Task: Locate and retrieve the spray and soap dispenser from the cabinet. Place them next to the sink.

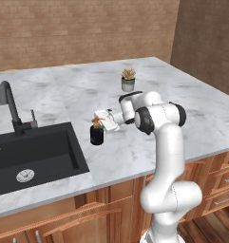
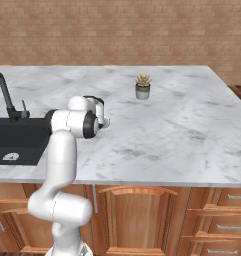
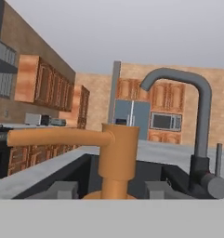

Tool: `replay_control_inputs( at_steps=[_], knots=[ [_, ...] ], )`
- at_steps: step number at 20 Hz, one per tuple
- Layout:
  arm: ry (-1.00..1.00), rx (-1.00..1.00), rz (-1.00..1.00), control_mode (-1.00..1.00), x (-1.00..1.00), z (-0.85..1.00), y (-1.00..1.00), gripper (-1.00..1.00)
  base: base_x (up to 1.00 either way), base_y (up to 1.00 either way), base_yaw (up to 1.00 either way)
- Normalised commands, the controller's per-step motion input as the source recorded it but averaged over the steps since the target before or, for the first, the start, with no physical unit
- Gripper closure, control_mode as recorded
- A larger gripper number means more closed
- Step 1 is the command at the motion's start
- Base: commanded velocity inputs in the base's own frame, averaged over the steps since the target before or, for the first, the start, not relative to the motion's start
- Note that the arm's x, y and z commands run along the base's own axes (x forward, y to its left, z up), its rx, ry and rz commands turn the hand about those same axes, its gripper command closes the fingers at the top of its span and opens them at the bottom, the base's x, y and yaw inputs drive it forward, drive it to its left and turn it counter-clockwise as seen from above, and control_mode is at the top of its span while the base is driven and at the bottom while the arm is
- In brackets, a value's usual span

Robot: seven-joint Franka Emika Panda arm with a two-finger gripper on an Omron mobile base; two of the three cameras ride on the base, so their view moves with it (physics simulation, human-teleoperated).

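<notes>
The pincer [image 1: 100,122], fingers [image 3: 62,189] loosely flanking the soap dispenser [image 1: 96,134] standing on the table [image 1: 182,109] beside the sink [image 1: 35,154], should spread fully before backing straight away.

The robot's arm [image 1: 169,156] is built of smooth, glossy white rounded segments joined by dark, nearly black rings at its joints, swelling into a bulbous white shoulder low down and ending in a boxy white hand [image 1: 108,119].

Potted plant [image 1: 128,79] on marble counter [image 1: 192,109]
</notes>
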Motion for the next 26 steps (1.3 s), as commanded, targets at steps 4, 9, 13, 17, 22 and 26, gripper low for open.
replay_control_inputs(
  at_steps=[4, 9, 13, 17, 22, 26],
  knots=[
    [0.00, 0.01, 0.03, -1.00, 0.00, -0.10, 0.00, -1.00, 0.00, 0.00, 0.00],
    [0.00, 0.00, 0.01, -1.00, 0.00, -0.01, 0.00, -1.00, 0.00, 0.00, 0.00],
    [0.09, 0.00, 0.00, -1.00, 0.05, 0.07, -0.14, -1.00, 0.00, 0.00, 0.00],
    [0.14, 0.00, 0.00, -1.00, 0.04, 0.13, -0.22, -1.00, 0.00, 0.00, 0.00],
    [0.18, 0.00, 0.00, -1.00, 0.06, 0.00, -0.23, -1.00, 0.00, 0.00, 0.00],
    [0.14, 0.00, -0.01, -1.00, 0.02, -0.09, -0.26, -1.00, 0.00, 0.00, 0.00]
  ],
)
